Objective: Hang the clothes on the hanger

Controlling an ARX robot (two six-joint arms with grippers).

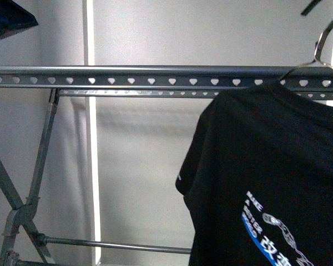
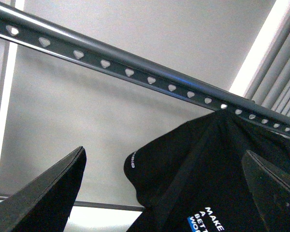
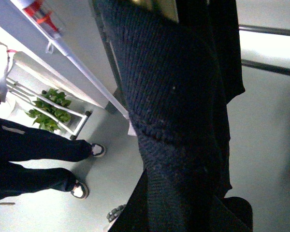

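Front on, the black T-shirt (image 1: pixel 277 166) hangs against the rack rail (image 1: pixel 127 72) at the right; my left wrist shows my left gripper (image 2: pixel 164 151) spread wide, empty; my right wrist shows dark knit fabric (image 3: pixel 174 96) in the way, so I cannot tell my right gripper's state.

Our front view faces the clothes rack (image 1: pixel 155 71) level and close, with the T-shirt (image 1: pixel 277 155) at right. Our left wrist view looks up at that same rack and T-shirt from beneath. Our right wrist view, pressed against dark knit fabric (image 3: pixel 174 96), faces the floor (image 3: pixel 111 169).
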